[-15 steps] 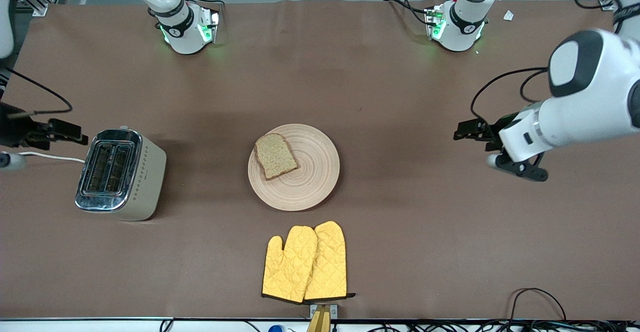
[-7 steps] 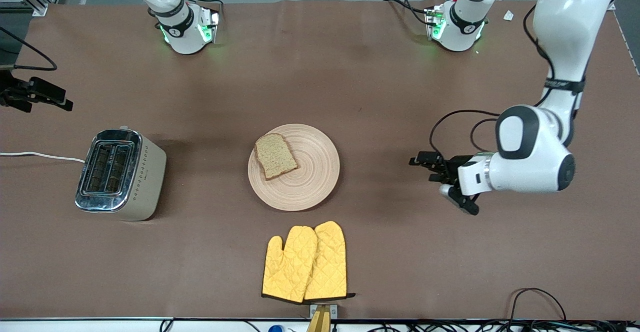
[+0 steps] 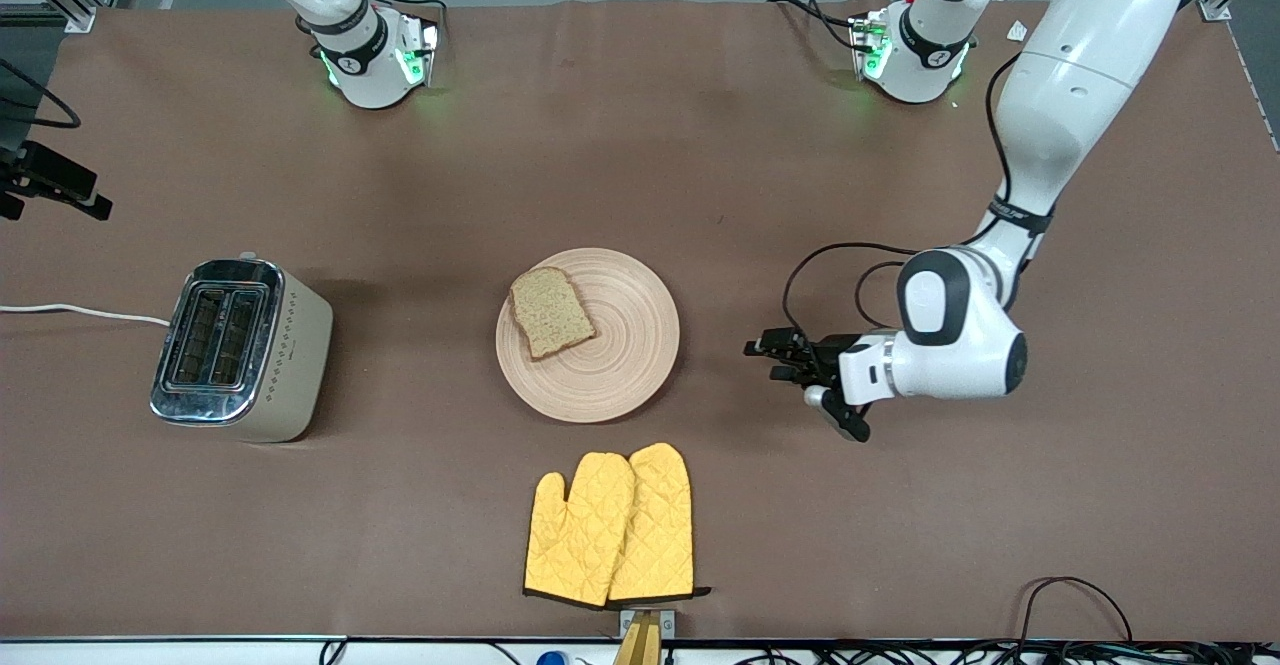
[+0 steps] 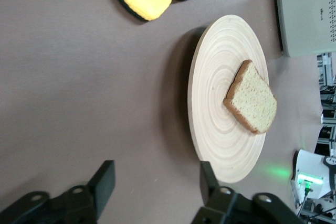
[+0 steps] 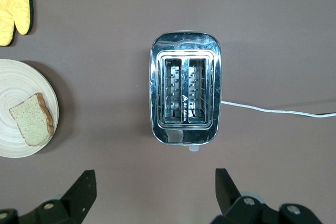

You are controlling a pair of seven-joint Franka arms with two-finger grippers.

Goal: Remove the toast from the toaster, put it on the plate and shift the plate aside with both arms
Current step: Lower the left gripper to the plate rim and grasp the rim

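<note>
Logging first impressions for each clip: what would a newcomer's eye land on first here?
Probably the round beige wooden plate at mid-table, with a brown speckled bread slice lying flat on it. Next, the bright yellow quilted oven mitts, nearer the front camera than the plate. Then the chrome two-slot toaster toward the right arm's end, and the open left gripper low beside the plate.

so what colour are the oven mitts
Yellow, quilted, with a dark edge; the oven mitts show best in the front view.

I see a chrome toaster at frame left, its white cord trailing off; yellow oven mitts lie bottom center.
</note>
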